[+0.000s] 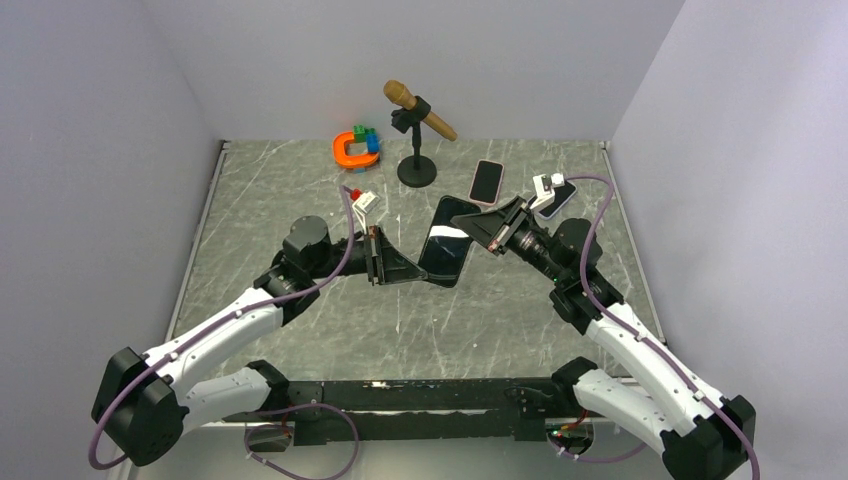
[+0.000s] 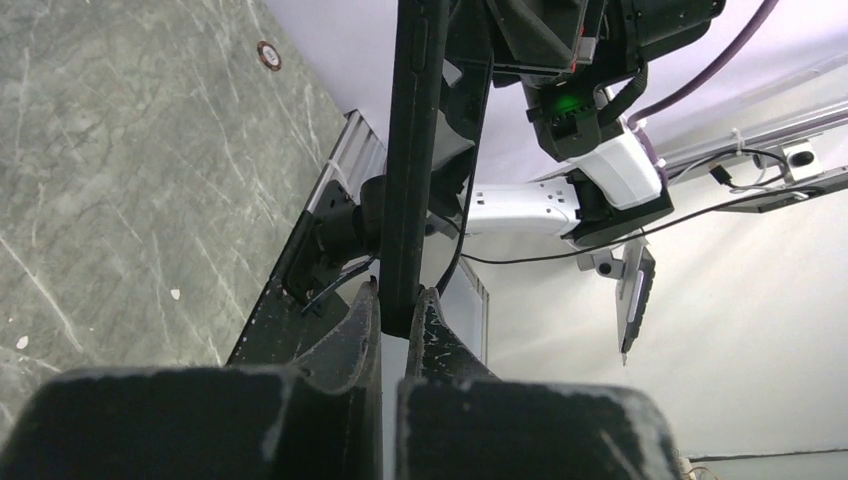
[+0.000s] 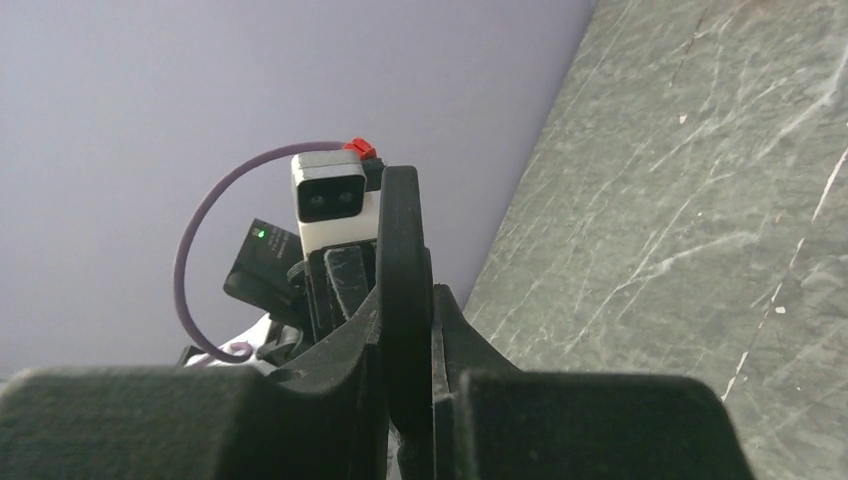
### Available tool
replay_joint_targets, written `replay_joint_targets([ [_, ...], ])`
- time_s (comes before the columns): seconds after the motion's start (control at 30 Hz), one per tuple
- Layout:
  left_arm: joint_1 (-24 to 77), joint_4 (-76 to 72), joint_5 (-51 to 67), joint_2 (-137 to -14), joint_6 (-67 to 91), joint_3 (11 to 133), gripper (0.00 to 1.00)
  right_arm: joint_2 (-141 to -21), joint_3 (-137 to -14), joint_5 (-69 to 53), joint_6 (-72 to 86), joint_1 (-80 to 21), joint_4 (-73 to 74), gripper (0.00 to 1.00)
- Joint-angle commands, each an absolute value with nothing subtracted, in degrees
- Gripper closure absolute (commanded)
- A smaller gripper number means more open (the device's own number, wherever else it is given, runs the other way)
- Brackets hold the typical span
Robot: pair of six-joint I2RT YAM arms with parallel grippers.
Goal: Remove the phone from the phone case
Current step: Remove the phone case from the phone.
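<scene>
Your left hand (image 1: 418, 275) is clamped right down on the lower left corner of the phone (image 1: 447, 250), and your right hand (image 1: 470, 222) is closed tight on the opposite upper right corner. So both are pinching the same black slab from either end. It's held up off the surface (image 1: 300, 330), roughly in the middle between the two arms, tilted, with the glossy face toward the top camera.

In the left wrist view the thin dark edge stands upright between the fingers (image 2: 362, 330), no gap left there. The right wrist view is the same deal, with a rounded dark rim squeezed between the fingers (image 3: 445, 330). I honestly can't tell from any of these where the phone case ends and the phone begins, it all reads as one dark piece.

Other stuff back there: a pink phone (image 1: 487, 181) lies flat just behind the right hand, and another dark one (image 1: 562, 196) is partly hidden by the right wrist camera. There's also a gold microphone (image 1: 420, 110) on its little stand, and an orange horseshoe piece (image 1: 350, 152) with coloured blocks (image 1: 367, 137) on it.
</scene>
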State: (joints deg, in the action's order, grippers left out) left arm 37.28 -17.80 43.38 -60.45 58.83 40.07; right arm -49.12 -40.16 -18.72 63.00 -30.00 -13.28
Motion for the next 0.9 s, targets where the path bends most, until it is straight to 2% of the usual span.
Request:
replay_joint_targets([
  [0.0, 37.56, -32.06, 48.10, -59.54, 58.17, 38.01, 1.00, -48.99, -43.64, -19.65, 65.42, -30.41, -16.73, 1.00],
  [0.13, 35.01, -36.62, 52.44, -61.33, 57.19, 38.31, 1.00, -50.32, -44.73, -26.13, 71.02, -30.31, -20.97, 1.00],
  [0.2, 32.13, -40.59, 54.66, -63.09, 59.44, 37.70, 1.00, -52.35, -44.76, -29.88, 76.84, -30.39, -27.68, 1.00],
  [0.3, 27.86, -59.90, 58.09, -67.45, 71.01, 34.78, 1.00, -56.11, -42.47, -33.62, 88.88, -30.48, -42.75, 1.00],
  [0.4, 26.76, -82.39, 59.88, -72.98, 83.25, 34.90, 1.00, -58.99, -41.62, -34.25, 95.38, -30.42, -50.07, 1.00],
  [0.5, 26.62, -94.46, 60.75, -77.04, 90.85, 36.68, 1.00, -63.68, -40.45, -33.96, 102.33, -30.72, -60.54, 1.00],
  [0.7, 26.24, -91.70, 62.07, -77.56, 88.93, 38.14, 1.00, -69.88, -40.93, -33.44, 108.14, -31.82, -70.02, 1.00],
  [0.87, 25.70, -95.12, 63.16, -80.02, 90.61, 38.51, 1.00, -73.09, -41.92, -32.97, 112.00, -32.71, -75.88, 1.00],
])
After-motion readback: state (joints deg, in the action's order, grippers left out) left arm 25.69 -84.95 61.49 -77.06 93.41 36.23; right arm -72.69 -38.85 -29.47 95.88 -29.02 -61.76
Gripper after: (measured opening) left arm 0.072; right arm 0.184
